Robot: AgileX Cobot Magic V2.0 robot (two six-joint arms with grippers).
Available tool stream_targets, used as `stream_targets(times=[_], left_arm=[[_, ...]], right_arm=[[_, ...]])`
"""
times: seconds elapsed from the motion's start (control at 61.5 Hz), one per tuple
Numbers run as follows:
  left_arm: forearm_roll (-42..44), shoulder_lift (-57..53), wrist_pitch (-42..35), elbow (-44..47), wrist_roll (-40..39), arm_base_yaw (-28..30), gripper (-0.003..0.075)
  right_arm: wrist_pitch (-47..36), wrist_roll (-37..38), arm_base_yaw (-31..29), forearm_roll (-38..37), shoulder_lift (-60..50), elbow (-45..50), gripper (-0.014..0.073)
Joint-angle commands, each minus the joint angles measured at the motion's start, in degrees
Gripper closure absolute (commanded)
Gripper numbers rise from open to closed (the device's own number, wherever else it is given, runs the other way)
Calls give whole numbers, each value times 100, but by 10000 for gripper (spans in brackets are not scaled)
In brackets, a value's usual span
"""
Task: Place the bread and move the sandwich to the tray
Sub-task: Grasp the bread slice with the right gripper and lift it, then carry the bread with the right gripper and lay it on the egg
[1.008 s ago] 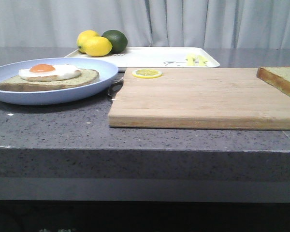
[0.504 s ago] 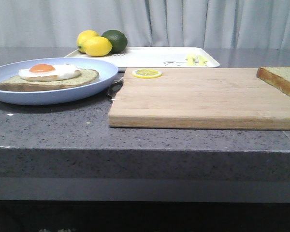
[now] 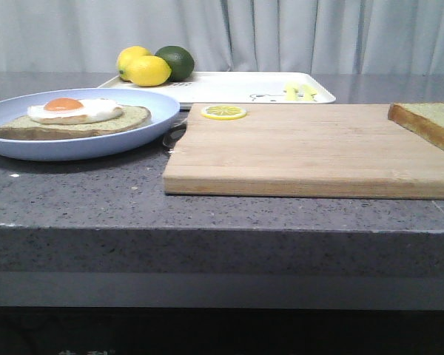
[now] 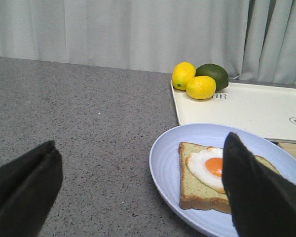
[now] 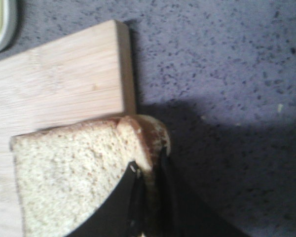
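The bread, a plain brown-crusted slice, is over the right end of the wooden cutting board. In the right wrist view the right gripper is shut on the crust edge of the bread, which overhangs the board's corner. The sandwich, toast with a fried egg, lies on the pale-blue plate at the left. The left gripper is wide open above the counter, beside the plate and the sandwich. The cream tray is behind. Neither gripper shows in the front view.
Two lemons and a dark lime sit at the tray's back left corner. A lemon slice lies on the board's far left edge. The grey speckled counter drops off at the front.
The bread has shifted slightly to the left over the board's right end. The plate, sandwich and tray stand as before.
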Motion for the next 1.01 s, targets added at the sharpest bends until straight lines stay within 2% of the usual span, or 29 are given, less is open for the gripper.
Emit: stream_targets(times=[0.0,0.146,0.244,0.39,0.488,0.715,0.78,0.861,0.992], left_arm=[[0,47,-501,-208,-17,11,80],[0,47,-501,-208,-17,11,80],[0,47,-501,-208,-17,11,80],[0,47,-501,-208,-17,11,80],[0,47,-501,-208,-17,11,80],[0,47,-501,-208,-17,11,80],[0,47,-501,-208,-17,11,80],[0,47,-501,-208,-17,11,80],[0,47,-501,-208,-17,11,80]], right_arm=[[326,-82,-39,590,-485,-193,701],[303,-82,-39,1227,-1048,-216,701],[363,-82,57,1927,-1375,-216,701],[369,-82,653,3306,-1561,-216,701],[-28,-82,1444,4004,-1516,-216,701],[-2044,-82,3945,5023,-1018,-246,701],[-2358,-82,4508,5251,-709,-383,701],[-2585,-82,5046,5528,-178,-701,701],[-2793,-82,5479,5945,512,-1150,701]])
